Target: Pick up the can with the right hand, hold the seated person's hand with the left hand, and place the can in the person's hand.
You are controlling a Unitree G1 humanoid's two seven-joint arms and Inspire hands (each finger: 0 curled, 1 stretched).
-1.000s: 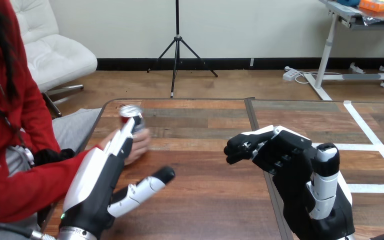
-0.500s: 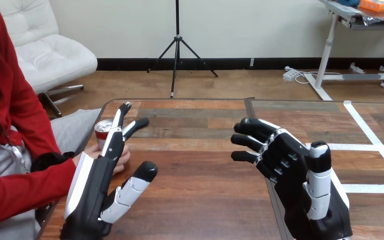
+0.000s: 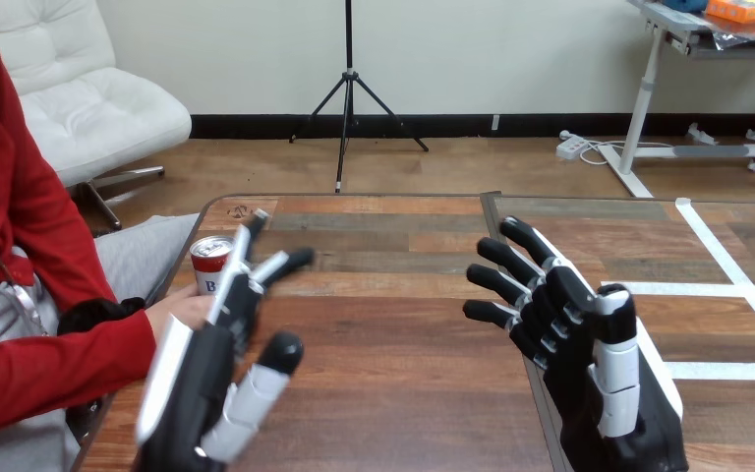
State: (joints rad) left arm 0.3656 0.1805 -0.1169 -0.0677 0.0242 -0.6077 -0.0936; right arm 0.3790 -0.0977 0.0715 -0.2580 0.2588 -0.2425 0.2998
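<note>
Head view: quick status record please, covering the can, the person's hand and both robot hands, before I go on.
can: upright at the left edge of the table, just above the person's hand, partly behind the left hand's fingers
person's hand: at the can's base; its grip is hidden
left hand: open, fingers straight, in front of the person's hand; contact unclear
right hand: open, empty, apart from the can

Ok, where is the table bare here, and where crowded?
Bare wood lies between the left hand and the right hand, and along the table's far edge beyond both. Crowded: the left edge, where the can, the person's hand and the left hand's fingers come together.
</note>
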